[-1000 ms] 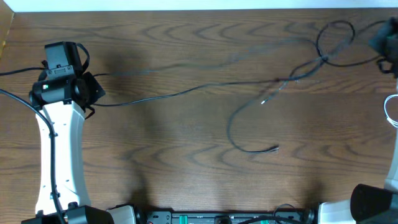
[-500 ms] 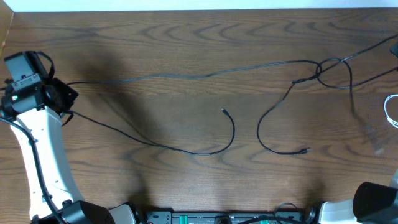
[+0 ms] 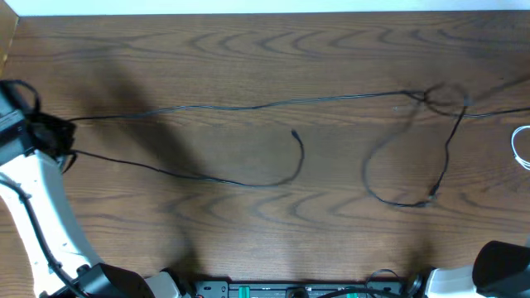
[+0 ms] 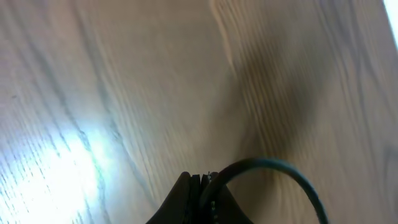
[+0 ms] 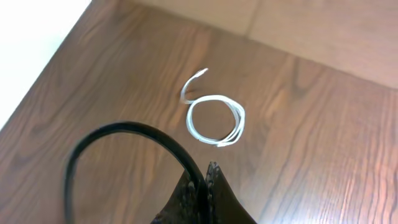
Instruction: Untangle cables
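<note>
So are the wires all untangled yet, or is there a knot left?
Partly. Done: the white cable lies coiled by itself, apart from the black ones. In hand: the left gripper and the right gripper are each shut on a black cable, stretched long across the table. Left: the knot near the right side, where black strands cross and loop.

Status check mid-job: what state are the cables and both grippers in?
black cables: stretched out, tangled loop near the right end.
white cable: coiled, lying loose, not gripped.
left gripper: shut on black cables.
right gripper: shut on one of the black cables.
</note>
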Robot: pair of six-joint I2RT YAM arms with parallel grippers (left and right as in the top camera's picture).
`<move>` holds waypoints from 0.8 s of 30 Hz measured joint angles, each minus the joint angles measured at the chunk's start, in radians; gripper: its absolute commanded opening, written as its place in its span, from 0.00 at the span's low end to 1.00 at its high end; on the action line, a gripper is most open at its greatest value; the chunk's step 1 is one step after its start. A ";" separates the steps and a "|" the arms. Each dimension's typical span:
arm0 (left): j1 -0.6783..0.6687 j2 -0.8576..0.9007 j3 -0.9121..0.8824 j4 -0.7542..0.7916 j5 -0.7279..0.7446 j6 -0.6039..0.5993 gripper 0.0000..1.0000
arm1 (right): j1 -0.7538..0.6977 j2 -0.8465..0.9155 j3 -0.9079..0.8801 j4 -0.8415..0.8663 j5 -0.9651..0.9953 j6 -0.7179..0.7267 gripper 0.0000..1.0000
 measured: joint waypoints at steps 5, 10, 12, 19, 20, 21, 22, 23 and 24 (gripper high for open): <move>0.092 0.000 0.000 0.019 0.044 -0.083 0.08 | -0.067 0.000 0.000 -0.001 -0.021 0.050 0.01; 0.167 0.000 0.000 0.086 0.167 -0.134 0.07 | -0.093 0.000 0.000 0.006 -0.078 0.069 0.01; 0.172 0.000 0.000 0.095 0.209 -0.143 0.07 | -0.095 0.000 0.000 0.035 -0.137 0.055 0.01; 0.070 0.000 0.000 0.115 0.309 -0.106 0.08 | -0.035 0.000 0.000 0.096 -0.357 -0.028 0.01; 0.045 0.000 0.000 0.123 0.319 -0.086 0.07 | -0.020 0.000 0.000 0.109 -0.377 -0.045 0.01; 0.019 0.000 0.000 0.131 0.332 -0.066 0.07 | -0.002 0.000 0.000 0.126 -0.406 -0.073 0.01; -0.010 0.000 0.000 0.140 0.347 -0.043 0.07 | 0.013 0.000 0.000 0.137 -0.431 -0.095 0.01; -0.038 0.000 0.000 0.150 0.364 -0.022 0.08 | 0.030 0.000 0.000 0.145 -0.452 -0.121 0.01; -0.070 0.000 0.000 0.162 0.386 0.006 0.07 | 0.047 0.000 0.000 0.149 -0.473 -0.148 0.01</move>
